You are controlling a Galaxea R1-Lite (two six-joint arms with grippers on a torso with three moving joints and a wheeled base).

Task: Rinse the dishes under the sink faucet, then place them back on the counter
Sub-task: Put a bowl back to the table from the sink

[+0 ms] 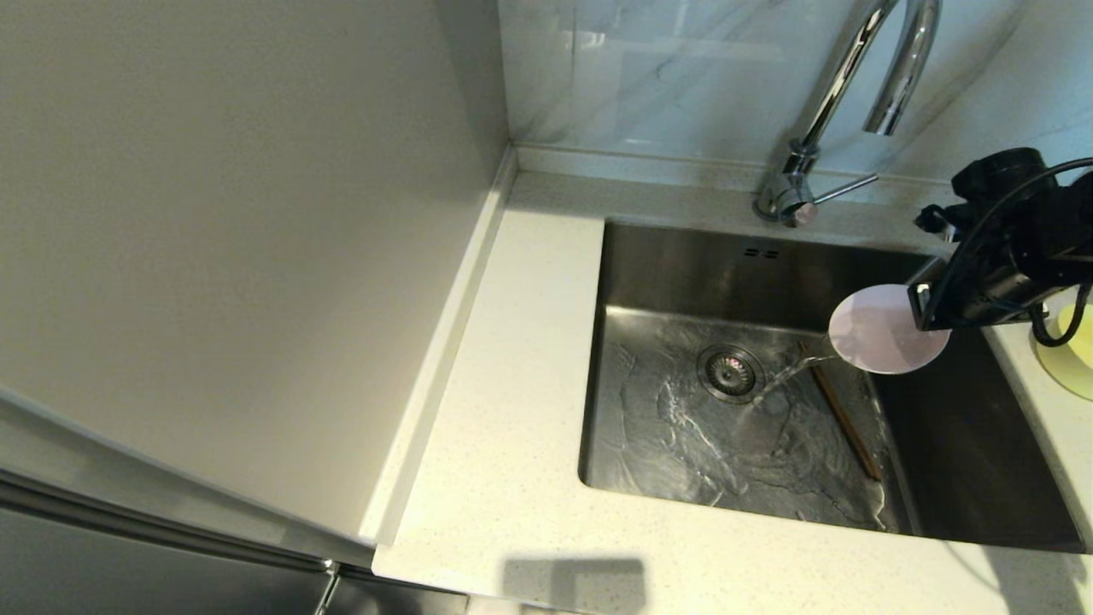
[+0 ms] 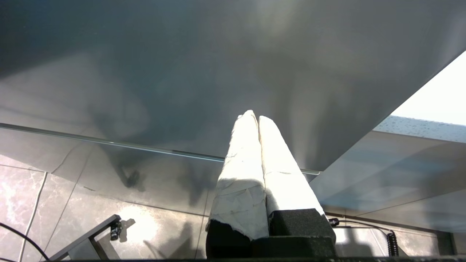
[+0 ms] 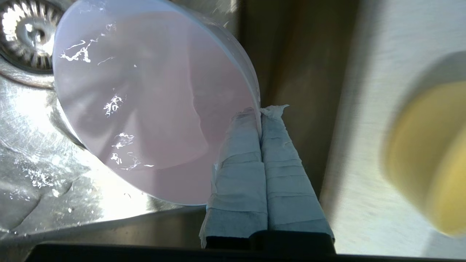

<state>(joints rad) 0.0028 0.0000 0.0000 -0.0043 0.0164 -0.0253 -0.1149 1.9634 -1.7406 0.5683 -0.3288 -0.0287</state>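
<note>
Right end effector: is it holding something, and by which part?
Yes. The right end effector is shut on the pink bowl, pinching its rim, and holds it tipped over the sink. The left end effector holds nothing.

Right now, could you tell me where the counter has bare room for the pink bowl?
The counter is bare left of the sink, up to the wall. Right of the sink is crowded: the yellow bowl sits there, beside the right gripper holding the pink bowl.
</note>
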